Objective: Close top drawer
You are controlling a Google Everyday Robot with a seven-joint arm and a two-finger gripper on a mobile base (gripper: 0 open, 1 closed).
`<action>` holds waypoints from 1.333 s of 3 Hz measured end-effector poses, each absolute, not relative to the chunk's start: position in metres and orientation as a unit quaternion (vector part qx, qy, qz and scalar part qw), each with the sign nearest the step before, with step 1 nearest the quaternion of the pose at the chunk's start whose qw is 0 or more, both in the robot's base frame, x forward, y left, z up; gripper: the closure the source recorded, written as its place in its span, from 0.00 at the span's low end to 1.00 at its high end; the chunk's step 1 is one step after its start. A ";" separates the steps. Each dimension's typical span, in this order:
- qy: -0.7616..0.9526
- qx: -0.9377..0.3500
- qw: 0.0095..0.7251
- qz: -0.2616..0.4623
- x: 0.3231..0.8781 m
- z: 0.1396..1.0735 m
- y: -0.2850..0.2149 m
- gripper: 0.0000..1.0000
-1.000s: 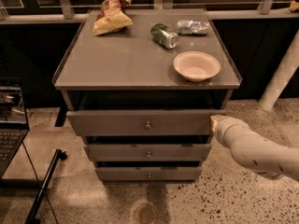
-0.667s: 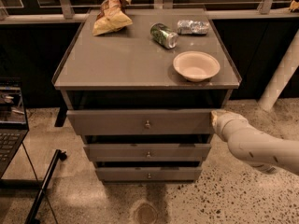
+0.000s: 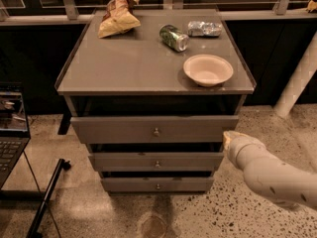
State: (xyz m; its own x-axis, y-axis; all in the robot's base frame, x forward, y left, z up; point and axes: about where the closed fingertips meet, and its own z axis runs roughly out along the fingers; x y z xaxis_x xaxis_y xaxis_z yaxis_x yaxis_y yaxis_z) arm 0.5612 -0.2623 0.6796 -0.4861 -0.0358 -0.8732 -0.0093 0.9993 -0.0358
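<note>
The top drawer (image 3: 124, 129) is the uppermost of three in a grey-brown cabinet. It stands pulled out a little, with a dark gap above its flat front. A small round metal knob (image 3: 156, 131) sits at its centre. My gripper (image 3: 229, 139) is at the end of the white arm coming in from the lower right. It sits right by the drawer front's right end, at about the level of its lower edge. I cannot tell whether it touches the drawer.
On the cabinet top (image 3: 129, 63) lie a chip bag (image 3: 118, 17), a green can (image 3: 174, 37), a crushed silver packet (image 3: 204, 29) and a white bowl (image 3: 208, 70). Two lower drawers (image 3: 155, 161) sit below. A laptop (image 3: 11, 128) stands at left, a white post (image 3: 297, 78) at right.
The arm's tip has shifted slightly along the right end of the top drawer. The drawer looks about as far out as before.
</note>
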 end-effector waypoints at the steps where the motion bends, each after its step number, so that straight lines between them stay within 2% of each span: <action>1: 0.868 -0.020 0.497 -0.014 0.548 0.671 -0.260 0.82; 4: 0.867 -0.019 0.498 -0.014 0.548 0.672 -0.259 0.13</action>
State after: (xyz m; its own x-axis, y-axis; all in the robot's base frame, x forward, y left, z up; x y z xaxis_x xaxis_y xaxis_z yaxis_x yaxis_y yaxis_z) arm 0.5484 -0.2595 0.6718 -0.5037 -0.0473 -0.8626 -0.0199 0.9989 -0.0432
